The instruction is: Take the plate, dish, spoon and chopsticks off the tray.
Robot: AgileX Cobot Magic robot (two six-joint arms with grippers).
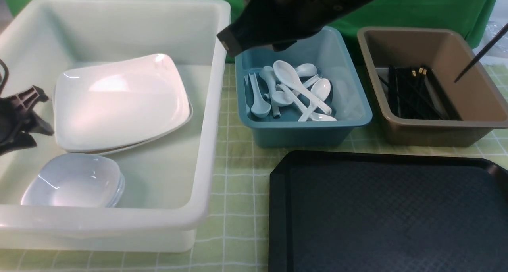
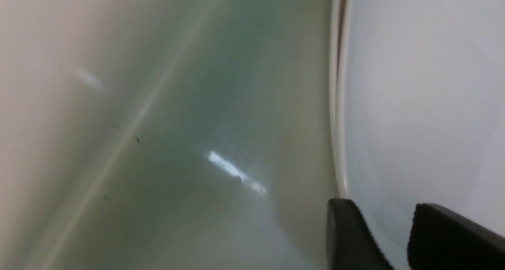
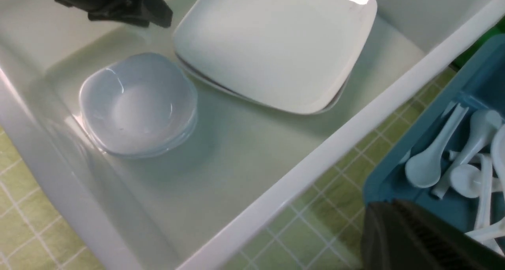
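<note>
Black plastic of the tray (image 1: 389, 216), bare at the worktop's near right corner in the front view, so apparently nothing left on it to clear. Sorted by kind instead: plate (image 1: 119, 101) topping a stack toward the far left of the white tub (image 1: 214, 105), small dishes (image 1: 75, 180) nested at that tub's near left corner, spoons (image 1: 301, 89) heaped in the blue tub (image 1: 301, 133), chopsticks (image 1: 412, 93) lying in the brown tub (image 1: 436, 133). Left gripper (image 1: 45, 117) low inside the white tub, just beside the plate's left edge. Right gripper (image 1: 234, 41) high over the gap between white and blue tubs.

Left wrist view: jaws parted by a narrow gap, nothing between them, hanging at the plate's rim. Probably a release just finished.

Right wrist view: jaws closed and empty above the blue tub's corner, well clear of the spoons. Likely parked out of the left arm's way.
</note>
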